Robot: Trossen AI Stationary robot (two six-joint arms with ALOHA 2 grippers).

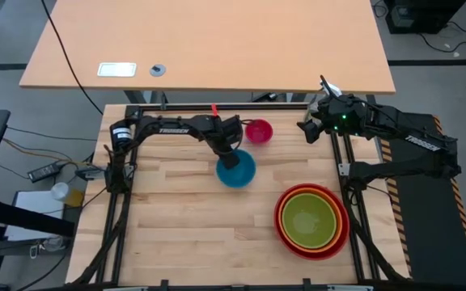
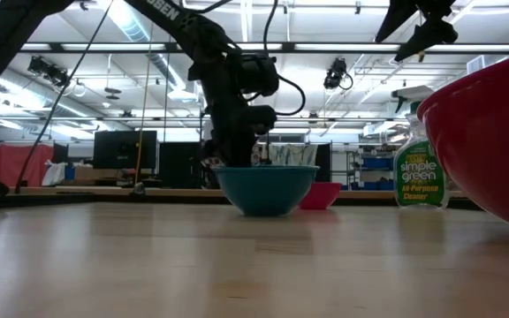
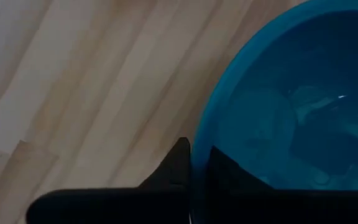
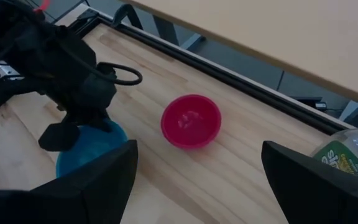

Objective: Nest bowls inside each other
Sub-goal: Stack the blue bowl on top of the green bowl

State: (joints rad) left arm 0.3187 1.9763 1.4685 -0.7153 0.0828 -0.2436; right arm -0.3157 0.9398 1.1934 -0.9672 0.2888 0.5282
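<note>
A blue bowl [image 1: 237, 170] stands upright on the wooden table, mid-table toward the far edge, with my left gripper [image 1: 229, 155] shut on its rim. Just beyond it, near the far edge, sits the small magenta bowl [image 1: 258, 131]. At the near right, the lime green bowl [image 1: 309, 218] lies nested in the orange bowl [image 1: 336, 212], which sits in the red bowl [image 1: 285, 234]. My right gripper [image 4: 197, 186] hangs open, high over the table's far right corner, touching nothing. My left gripper pinches the blue bowl's rim [image 3: 197, 146] on its far-left side, one finger inside the bowl [image 3: 229, 168] and one outside [image 3: 173, 165]. The fingers come from above, pointing steeply down. The bowl rests upright, its base on the table [image 2: 265, 210].
A clear spray bottle with a green label [image 2: 421, 168] stands at the far right. A dark metal frame [image 1: 112, 218] runs along the table's left, right and far edges. Bare wood lies between the blue bowl and the nested stack [image 1: 176, 234].
</note>
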